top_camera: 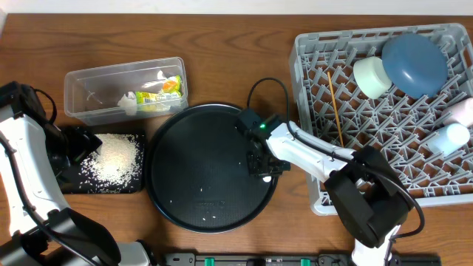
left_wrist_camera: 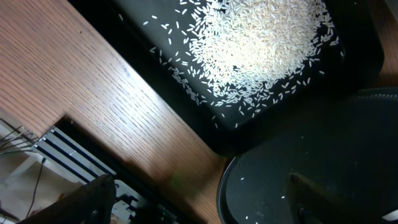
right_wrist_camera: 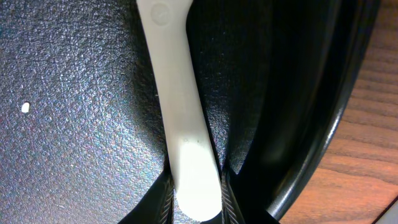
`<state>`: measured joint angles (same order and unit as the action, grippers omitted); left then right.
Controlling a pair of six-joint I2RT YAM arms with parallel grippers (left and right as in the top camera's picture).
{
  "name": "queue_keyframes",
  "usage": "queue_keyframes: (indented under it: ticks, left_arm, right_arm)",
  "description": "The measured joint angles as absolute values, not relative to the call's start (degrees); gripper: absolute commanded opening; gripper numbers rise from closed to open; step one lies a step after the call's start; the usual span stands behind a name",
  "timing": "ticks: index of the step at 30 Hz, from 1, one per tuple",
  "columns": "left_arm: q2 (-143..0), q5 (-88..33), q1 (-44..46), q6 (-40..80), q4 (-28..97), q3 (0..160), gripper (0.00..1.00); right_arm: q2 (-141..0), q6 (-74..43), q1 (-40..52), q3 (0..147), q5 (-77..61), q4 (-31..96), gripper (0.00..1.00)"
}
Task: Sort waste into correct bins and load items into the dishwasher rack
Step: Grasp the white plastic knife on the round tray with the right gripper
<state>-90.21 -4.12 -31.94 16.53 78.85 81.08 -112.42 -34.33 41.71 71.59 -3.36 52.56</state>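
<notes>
The wrapper (top_camera: 159,89), rice (top_camera: 116,159), bowls (top_camera: 414,63), cups (top_camera: 452,137) and stick (top_camera: 335,107) look sorted; my right fingers (right_wrist_camera: 163,205) pinch the remaining white utensil (right_wrist_camera: 186,124), my left fingers (left_wrist_camera: 93,199) gape empty.

Lighting: bright, even, from overhead; soft short shadows on the counter (top_camera: 222,44).
Glare: pale sheen across the round black tray (top_camera: 192,162); white utensil (right_wrist_camera: 183,112) near-overexposed, its near end soft.
Left wrist view: rice (left_wrist_camera: 261,43) sharp, near corners dark and blurred.
</notes>
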Motion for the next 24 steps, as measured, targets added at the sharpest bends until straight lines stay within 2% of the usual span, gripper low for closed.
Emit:
queue_keyframes:
  ticks: [8,14,17,24]
  left_arm:
    - [-90.21,-4.12,-31.94,16.53,78.85,81.08,0.88]
    - [-90.21,-4.12,-31.94,16.53,78.85,81.08,0.88]
    - [-90.21,-4.12,-31.94,16.53,78.85,81.08,0.88]
    - [-90.21,-4.12,-31.94,16.53,78.85,81.08,0.88]
  right_arm:
    - [-112.51,-34.33,41.71,71.81,-3.44,52.93,0.21]
    - [-113.51,-33.74,41.71,73.49,-3.64,54.94,0.17]
    - [-114.13,-33.08,41.71,74.59,-3.81,56.14,0.12]
    - [-114.32,-32.36,41.71,78.02,-4.12,57.93,0.1]
